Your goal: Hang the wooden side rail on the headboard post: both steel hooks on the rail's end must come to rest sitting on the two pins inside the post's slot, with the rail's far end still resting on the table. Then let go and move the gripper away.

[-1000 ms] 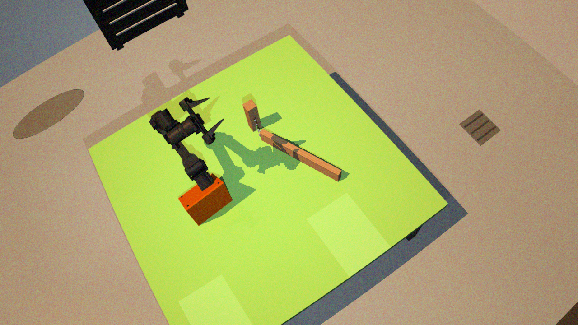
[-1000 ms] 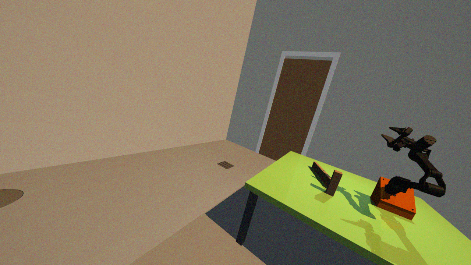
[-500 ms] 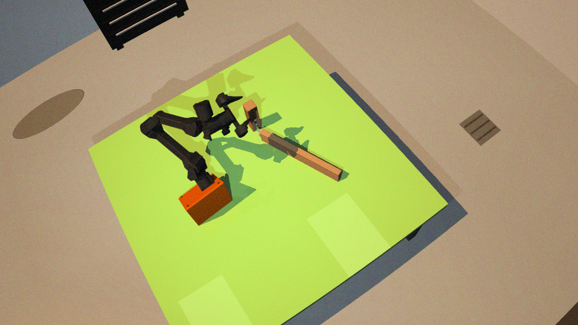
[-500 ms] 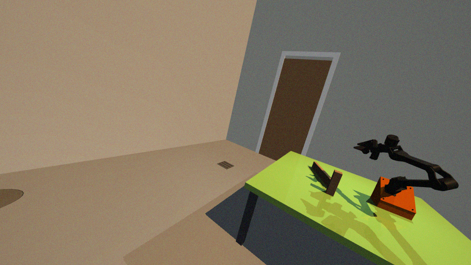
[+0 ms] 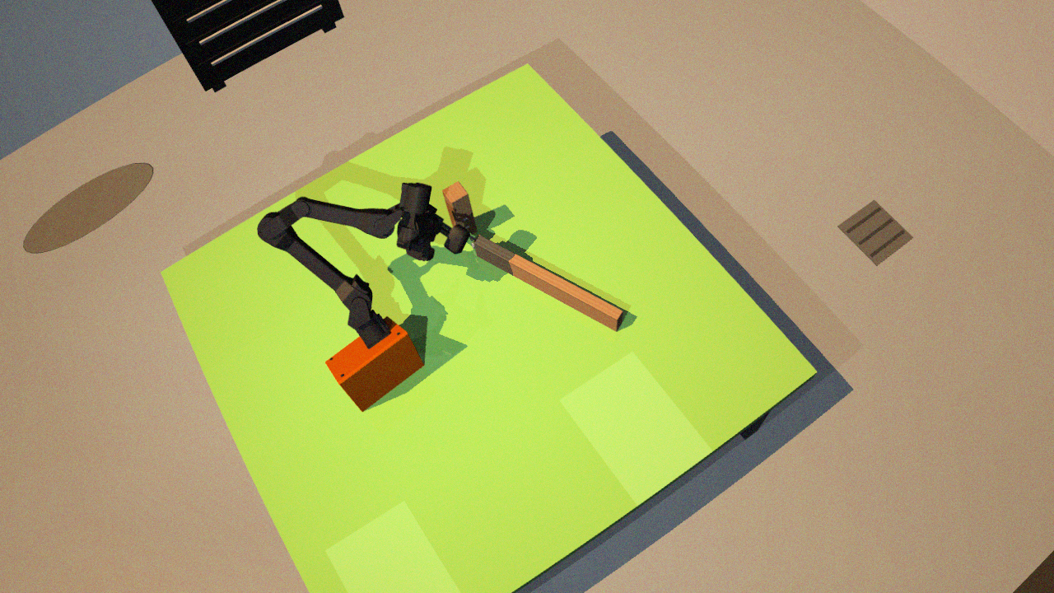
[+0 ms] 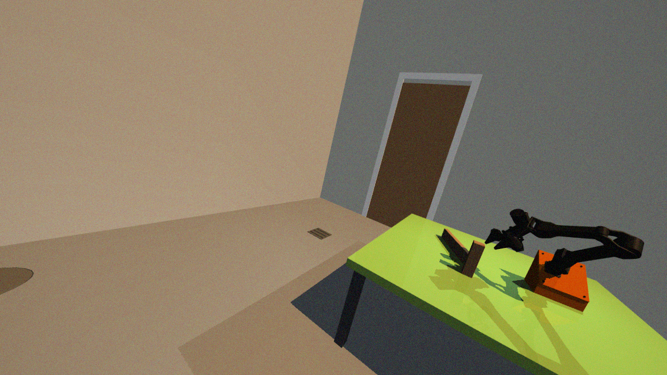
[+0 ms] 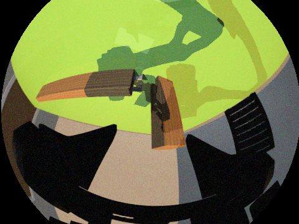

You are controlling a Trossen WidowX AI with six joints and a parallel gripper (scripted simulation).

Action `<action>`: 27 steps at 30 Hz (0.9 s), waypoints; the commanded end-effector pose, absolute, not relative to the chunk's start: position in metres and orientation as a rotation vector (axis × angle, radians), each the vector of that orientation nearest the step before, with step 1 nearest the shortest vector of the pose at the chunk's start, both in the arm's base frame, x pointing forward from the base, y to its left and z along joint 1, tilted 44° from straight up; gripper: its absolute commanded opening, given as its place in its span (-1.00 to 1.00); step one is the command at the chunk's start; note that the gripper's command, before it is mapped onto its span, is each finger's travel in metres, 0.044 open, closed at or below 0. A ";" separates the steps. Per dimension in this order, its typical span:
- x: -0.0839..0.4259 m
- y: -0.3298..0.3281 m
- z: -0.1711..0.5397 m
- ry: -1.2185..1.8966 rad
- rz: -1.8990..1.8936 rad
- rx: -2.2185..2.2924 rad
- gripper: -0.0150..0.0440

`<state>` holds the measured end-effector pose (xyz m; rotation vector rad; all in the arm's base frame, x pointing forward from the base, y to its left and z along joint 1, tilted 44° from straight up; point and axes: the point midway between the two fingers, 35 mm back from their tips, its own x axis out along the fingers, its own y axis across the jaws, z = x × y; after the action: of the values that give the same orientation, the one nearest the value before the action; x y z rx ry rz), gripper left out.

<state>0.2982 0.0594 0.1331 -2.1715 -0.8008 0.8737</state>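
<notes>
The wooden side rail (image 5: 567, 293) (image 6: 453, 243) (image 7: 109, 83) lies on the green table (image 5: 478, 413) (image 6: 400, 275) (image 7: 62, 46). Its metal hooks (image 7: 137, 83) point toward the foot of the upright headboard post (image 5: 457, 193) (image 6: 473, 259) (image 7: 174, 124). In the wrist view a small gap shows between hooks and post. The slot side of the post is dark in shadow; I cannot make out the pins. My black gripper (image 6: 491, 244) (image 7: 151, 130) is open and empty, raised above the table beside the post, on the robot base's side.
The orange base block (image 5: 379, 372) (image 6: 564, 282) carries the arm on the table. The arm's shadow falls across the table around the rail's hook end. A black slatted unit (image 5: 258, 33) (image 7: 252, 124) stands on the floor beyond the table.
</notes>
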 end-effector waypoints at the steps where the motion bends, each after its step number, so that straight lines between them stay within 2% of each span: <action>1: 0.288 0.081 0.120 -0.902 0.947 -2.190 1.00; 22: 0.288 0.081 0.120 -0.902 0.947 -2.190 1.00; 27: 0.294 0.071 0.101 -0.707 1.012 -2.001 1.00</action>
<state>0.2910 0.0776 0.1146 -2.1206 -0.8318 0.9706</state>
